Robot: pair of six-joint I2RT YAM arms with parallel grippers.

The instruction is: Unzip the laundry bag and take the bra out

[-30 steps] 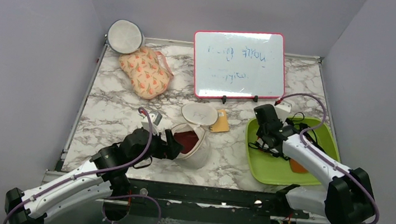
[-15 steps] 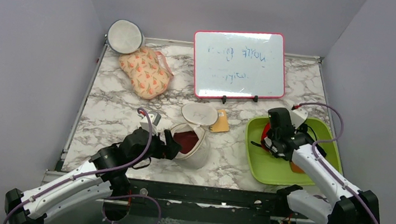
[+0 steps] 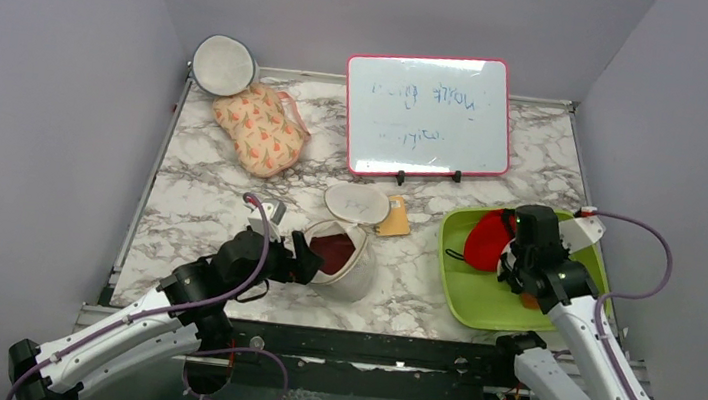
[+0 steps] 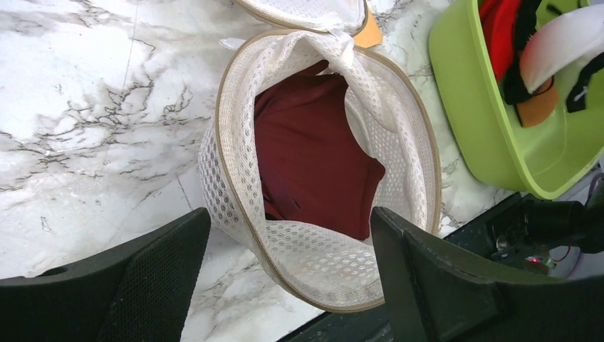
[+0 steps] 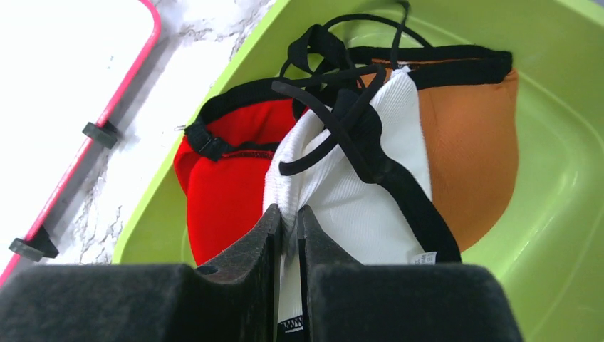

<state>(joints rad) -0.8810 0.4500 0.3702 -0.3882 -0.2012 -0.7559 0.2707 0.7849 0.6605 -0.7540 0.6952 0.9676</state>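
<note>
The laundry bag [image 3: 341,259] is a white mesh pouch lying unzipped on the marble near the front, its round flap [image 3: 357,202] folded back. A dark red garment [image 4: 313,164] fills its inside. My left gripper [image 3: 308,255] is open, its fingers wide apart on either side of the bag's near rim [image 4: 313,274]. My right gripper [image 5: 287,214] is shut on a white bra with black trim [image 5: 356,206] and holds it over the green tray [image 3: 461,288]. A red bra [image 3: 484,240] and an orange one [image 5: 470,149] lie in the tray.
An orange notepad [image 3: 395,221] lies just behind the bag. A pink-framed whiteboard [image 3: 428,116] stands at the back. A peach floral pouch [image 3: 259,129] and a grey-rimmed white disc [image 3: 223,64] sit at the back left.
My right arm has drawn back to the right over the tray with the white bra in its grip, uncovering the red bra. The left arm and the bag have not moved.
</note>
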